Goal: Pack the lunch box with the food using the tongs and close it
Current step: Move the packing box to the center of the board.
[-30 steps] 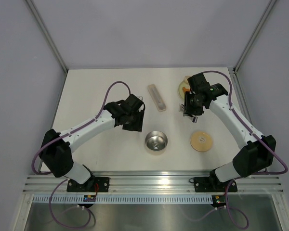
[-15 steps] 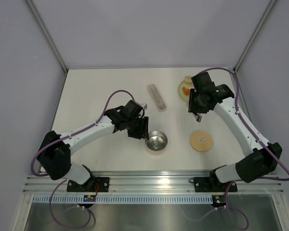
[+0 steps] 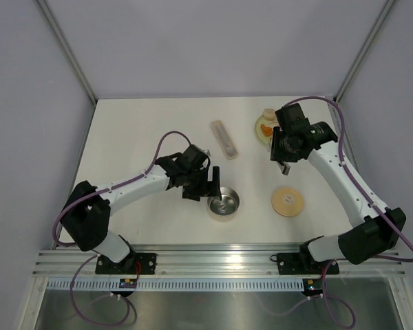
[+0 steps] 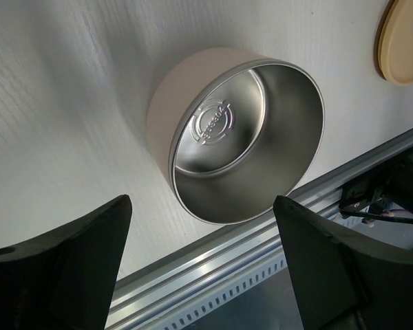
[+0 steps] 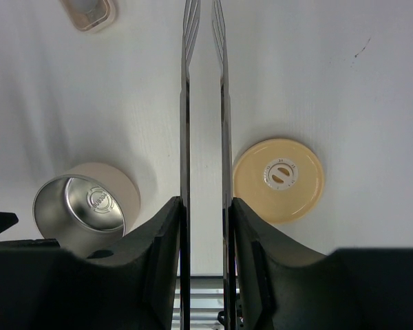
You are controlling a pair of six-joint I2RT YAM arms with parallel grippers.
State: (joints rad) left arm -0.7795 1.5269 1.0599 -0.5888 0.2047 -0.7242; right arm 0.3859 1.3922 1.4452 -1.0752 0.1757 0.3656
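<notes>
Left fingers spread wide; right fingers pinch tongs.

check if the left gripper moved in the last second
Yes. The left gripper has moved right and down the top view, up to the lunch box, which has stayed put.

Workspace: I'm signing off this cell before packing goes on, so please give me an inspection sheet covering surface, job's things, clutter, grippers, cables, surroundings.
Surface: white tabletop, nothing spilled.
Job's things: lunch box open, empty; lid flat on the table to its right; food on the plate, far right, partly covered from above; tongs held in the right gripper, tips empty.
Clutter: pale oblong case beyond the box.
Grippers: left gripper open, empty, at the lunch box; right gripper shut on the tongs.
Cables: purple cable looped along each arm.
Surroundings: grey walls, aluminium rail at the near edge.
</notes>
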